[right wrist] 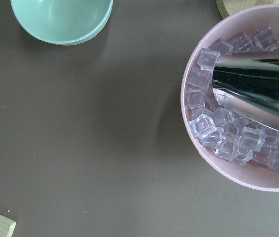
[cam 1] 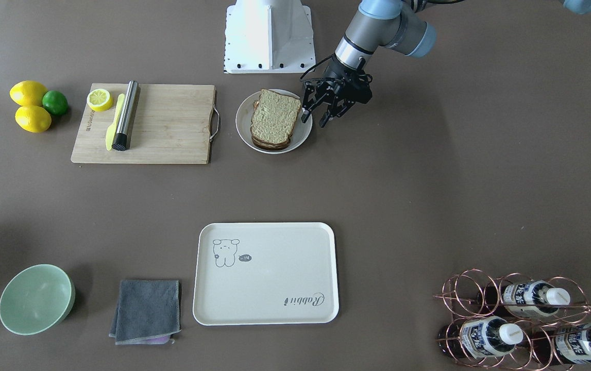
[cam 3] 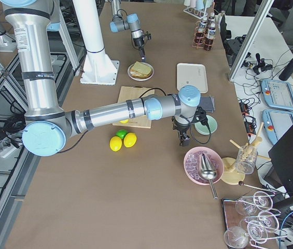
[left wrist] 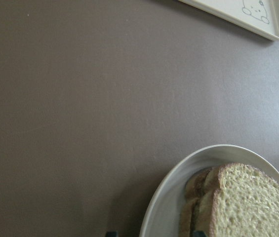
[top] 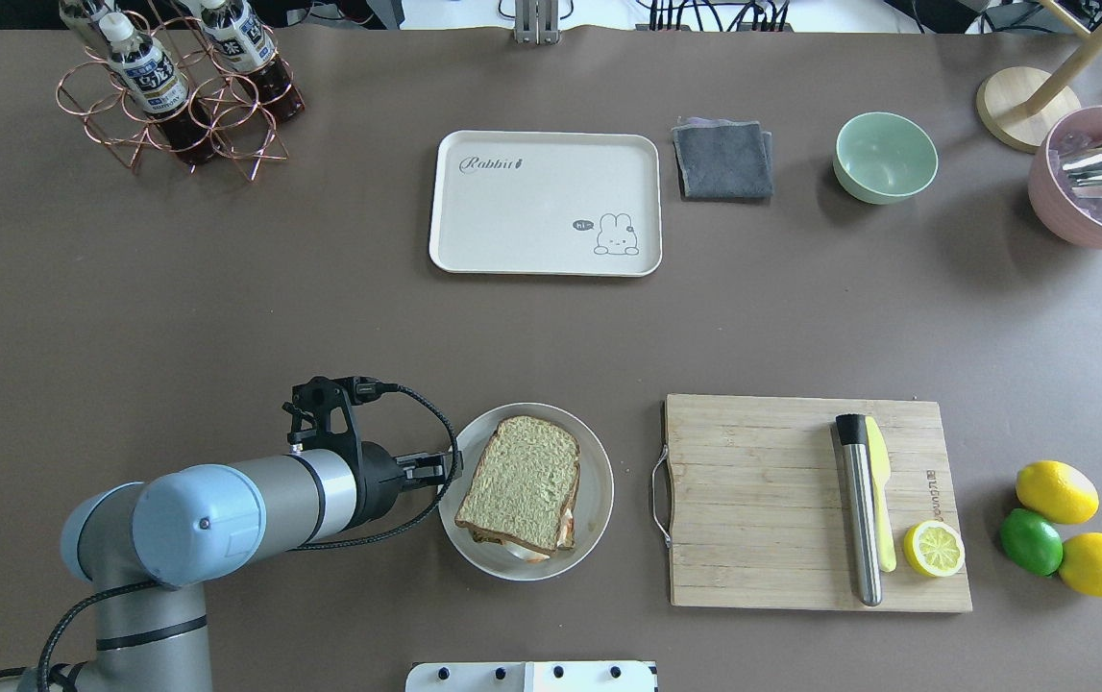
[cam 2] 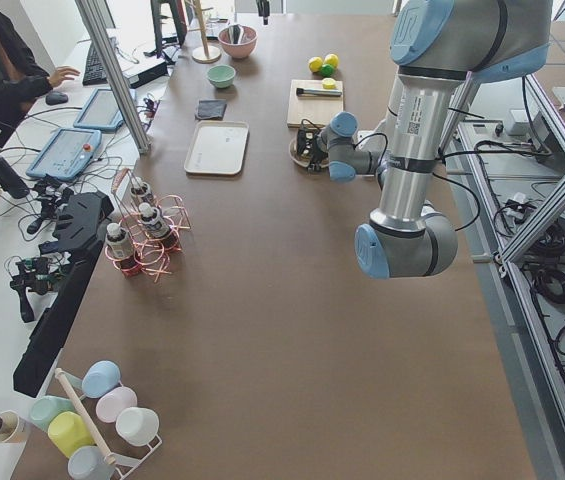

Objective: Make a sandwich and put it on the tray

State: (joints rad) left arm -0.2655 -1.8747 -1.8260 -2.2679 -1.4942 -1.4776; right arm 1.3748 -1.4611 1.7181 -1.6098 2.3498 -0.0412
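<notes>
The sandwich (top: 522,481), two tan bread slices with a bit of white egg showing at the near edge, lies on a round white plate (top: 599,471) close to the robot's base. My left gripper (cam 1: 315,121) hovers open at the plate's rim on my left side, with the rim between its fingers. Its wrist view shows the plate (left wrist: 169,197) and the sandwich (left wrist: 243,202) at the lower right. The cream tray (top: 546,202) sits bare at the far middle of the table. My right gripper (cam 3: 182,137) hangs between a green bowl and a pink bowl; I cannot tell its state.
A wooden cutting board (top: 762,500) right of the plate holds a metal cylinder, a yellow knife and a lemon half. Lemons and a lime (top: 1031,541) lie beyond it. A grey cloth (top: 723,159), green bowl (top: 885,157), pink ice bowl (right wrist: 243,98) and bottle rack (top: 176,96) line the far side.
</notes>
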